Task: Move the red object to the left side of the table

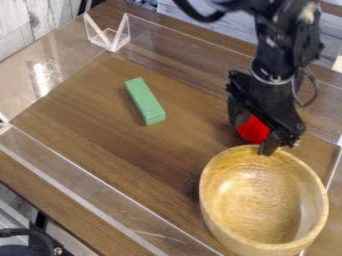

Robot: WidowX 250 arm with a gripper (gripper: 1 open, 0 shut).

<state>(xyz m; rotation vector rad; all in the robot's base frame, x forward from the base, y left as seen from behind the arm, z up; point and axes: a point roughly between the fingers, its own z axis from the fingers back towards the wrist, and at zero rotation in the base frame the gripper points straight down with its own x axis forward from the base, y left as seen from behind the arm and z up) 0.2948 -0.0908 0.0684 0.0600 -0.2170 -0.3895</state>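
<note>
One brown wood-grain desk (94, 130) carries one green rectangular block (144, 101), one round light wooden bowl (263, 200) and one small red toy fruit (251, 127). The one black gripper (263, 125) has its fingers spread open astride the fruit, right of the block, just behind the bowl.

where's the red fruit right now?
In the camera view the red object sits on the right side of the table, between the open claw's fingers, just above the wooden bowl's rim.

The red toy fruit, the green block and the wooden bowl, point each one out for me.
red toy fruit (250, 127), camera view, red skin showing between the gripper's fingers
green block (144, 101), camera view, middle of its top face
wooden bowl (214, 172), camera view, left rim
</note>
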